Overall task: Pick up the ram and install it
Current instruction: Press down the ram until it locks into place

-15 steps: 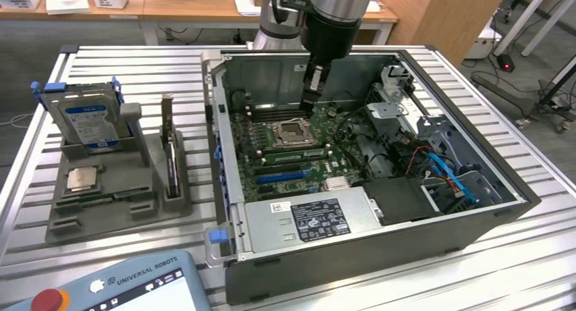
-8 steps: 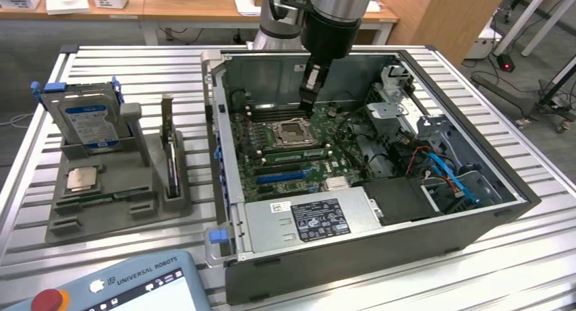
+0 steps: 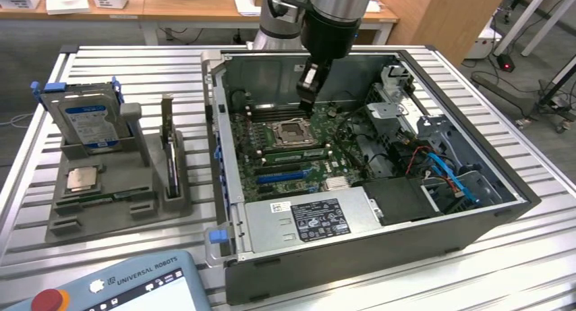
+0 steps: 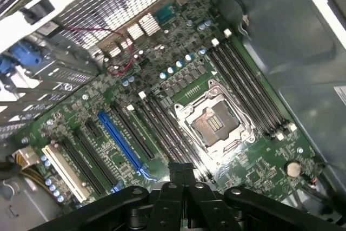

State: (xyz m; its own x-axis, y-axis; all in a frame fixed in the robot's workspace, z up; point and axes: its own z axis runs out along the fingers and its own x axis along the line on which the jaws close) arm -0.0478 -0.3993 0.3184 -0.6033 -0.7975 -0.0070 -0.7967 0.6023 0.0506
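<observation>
Tool clenched, fingers together, hanging inside open computer case above motherboard, near bare CPU socket. Case sits on slatted metal surface; wooden desks behind, grey floor. Ram: thin green stick lying flat in grey holder on exterior view's left, well apart from tool.
</observation>
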